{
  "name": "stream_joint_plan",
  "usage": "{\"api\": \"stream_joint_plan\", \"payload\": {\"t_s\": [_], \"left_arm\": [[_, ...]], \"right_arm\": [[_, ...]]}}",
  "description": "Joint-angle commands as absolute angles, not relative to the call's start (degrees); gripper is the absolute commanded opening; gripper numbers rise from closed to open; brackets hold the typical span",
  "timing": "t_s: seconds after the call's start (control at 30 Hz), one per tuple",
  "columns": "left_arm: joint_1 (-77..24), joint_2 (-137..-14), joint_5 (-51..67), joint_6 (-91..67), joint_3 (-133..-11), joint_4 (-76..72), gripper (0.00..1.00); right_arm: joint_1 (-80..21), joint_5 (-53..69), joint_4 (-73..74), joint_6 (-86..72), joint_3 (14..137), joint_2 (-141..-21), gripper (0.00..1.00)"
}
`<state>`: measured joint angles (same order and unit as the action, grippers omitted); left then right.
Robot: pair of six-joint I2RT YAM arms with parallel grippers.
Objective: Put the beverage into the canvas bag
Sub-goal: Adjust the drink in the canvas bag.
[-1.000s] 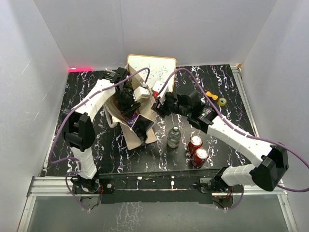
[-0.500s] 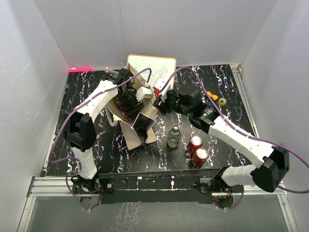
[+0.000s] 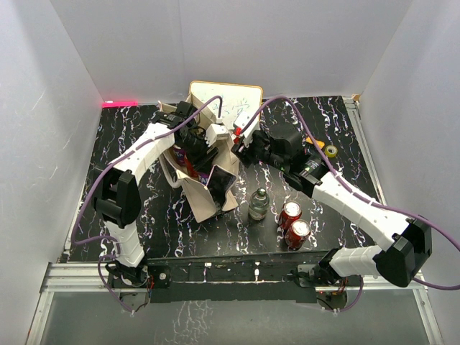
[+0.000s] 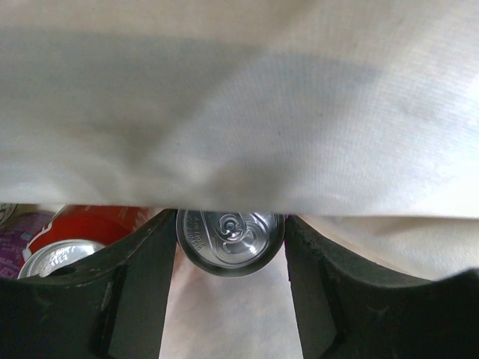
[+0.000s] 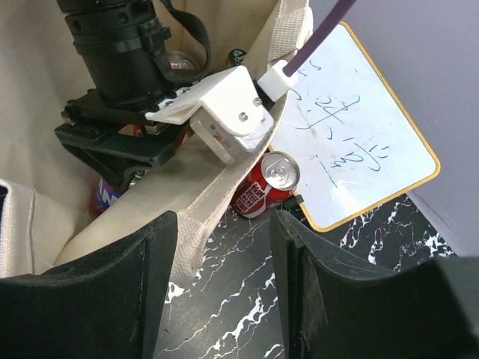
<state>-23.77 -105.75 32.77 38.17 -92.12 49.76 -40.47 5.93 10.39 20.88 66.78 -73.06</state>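
The canvas bag (image 3: pixel 207 200) stands left of the table's middle, its mouth upward. My left gripper (image 3: pixel 195 149) reaches down inside it and is shut on a beverage can (image 4: pixel 230 241), whose silver top shows between both fingers. Beige cloth (image 4: pixel 239 112) fills that view, and a red can (image 4: pixel 75 233) lies inside the bag to the left. In the right wrist view the held can's purple side (image 5: pixel 105 196) peeks out under the left gripper. My right gripper (image 5: pixel 224 221) hangs open just right of the bag, with the bag's rim strap (image 5: pixel 188 228) beside its left finger.
A red can (image 5: pixel 269 183) stands outside the bag against the whiteboard (image 3: pixel 226 97). A green bottle (image 3: pixel 258 205) and two red cans (image 3: pixel 290 213) (image 3: pixel 297 231) stand in front of the right arm. A yellow roll (image 3: pixel 330 151) lies at the far right.
My left gripper has shifted right, further over the bag's mouth, with the can. The bag has swung a little to the right. My right gripper has moved slightly towards the whiteboard.
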Motion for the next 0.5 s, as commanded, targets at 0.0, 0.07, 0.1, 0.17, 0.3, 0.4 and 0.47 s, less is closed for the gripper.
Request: {"api": "stream_joint_plan", "payload": {"t_s": [0.0, 0.07, 0.1, 0.17, 0.3, 0.4, 0.47], "left_arm": [[-24.21, -99.83, 38.25, 34.48, -88.69, 41.28, 0.0], [-24.41, -99.98, 37.49, 34.54, -87.34, 40.35, 0.0], [-24.5, -100.36, 37.05, 34.54, -87.09, 40.19, 0.0], [-24.52, -100.84, 36.43, 34.37, -86.85, 39.79, 0.1], [-24.61, -101.45, 36.07, 34.81, -87.98, 40.3, 0.32], [-24.61, -100.9, 35.02, 35.66, -89.73, 41.79, 0.49], [-24.59, -100.24, 34.42, 36.0, -91.11, 43.07, 0.61]], "right_arm": [[-39.97, 5.18, 7.35, 20.78, 69.96, -71.67, 0.55], [-39.88, 5.35, 7.62, 20.77, 69.96, -71.77, 0.56], [-39.82, 5.42, 7.73, 20.89, 69.94, -71.85, 0.56], [-39.75, 5.53, 7.81, 20.98, 70.12, -72.06, 0.56], [-39.51, 5.61, 7.95, 21.33, 70.52, -72.54, 0.57], [-39.42, 5.04, 7.83, 20.9, 71.15, -73.01, 0.57], [-39.29, 4.48, 7.87, 19.32, 71.9, -73.59, 0.59]]}}
